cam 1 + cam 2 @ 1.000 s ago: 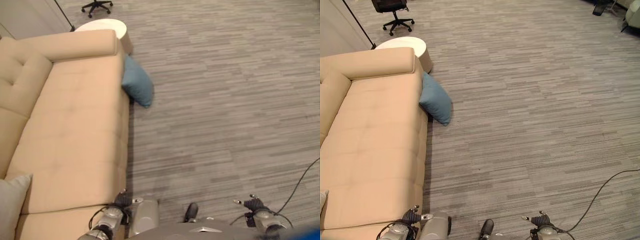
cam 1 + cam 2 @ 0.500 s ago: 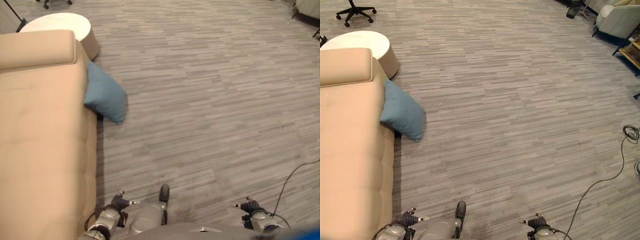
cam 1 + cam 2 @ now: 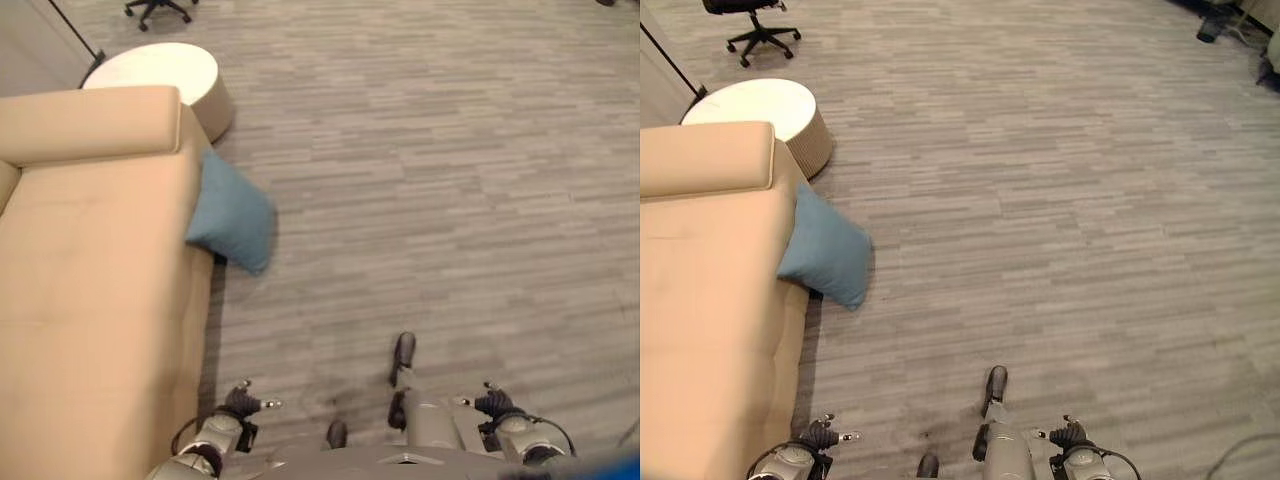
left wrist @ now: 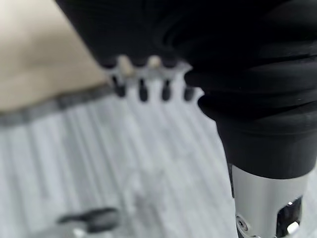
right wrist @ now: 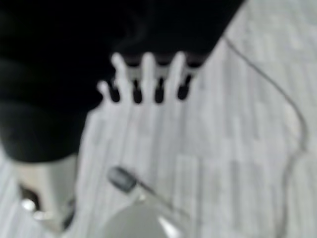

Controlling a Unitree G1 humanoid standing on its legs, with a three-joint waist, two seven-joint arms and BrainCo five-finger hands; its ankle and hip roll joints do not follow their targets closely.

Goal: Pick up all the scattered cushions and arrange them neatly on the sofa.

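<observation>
- Left eye view: I see a beige sofa (image 3: 90,290) along the left side, its seat bare in the stretch visible, with one rolled armrest (image 3: 90,123) at the far end.
- One blue cushion (image 3: 233,215) sits on the floor, propped tilted against the sofa's front edge near the armrest end. It touches the sofa front and its lower corner rests on the grey striped carpet (image 3: 450,180).
- I note a round white side table (image 3: 755,108) just beyond the armrest, standing close to the sofa's end.
- Right eye view: a black office chair (image 3: 752,30) stands on the carpet past the table, at the far left corner.
- My left hand (image 3: 238,403) shows at the bottom edge, low beside the sofa's front, well apart from the cushion.
- Left wrist view: I read the left hand's fingers (image 4: 142,89) as hanging straight in a row under the dark cover, relaxed, nothing between them; carpet and the sofa's pale edge lie past them.
- My right hand (image 3: 496,405) shows at the bottom right over bare carpet, far from cushion and sofa.
- Right wrist view: the right hand's fingers (image 5: 148,79) also hang straight and loosely spread, holding nothing, with carpet below.
- Neither hand touches the cushion; it lies between me and the table.
</observation>
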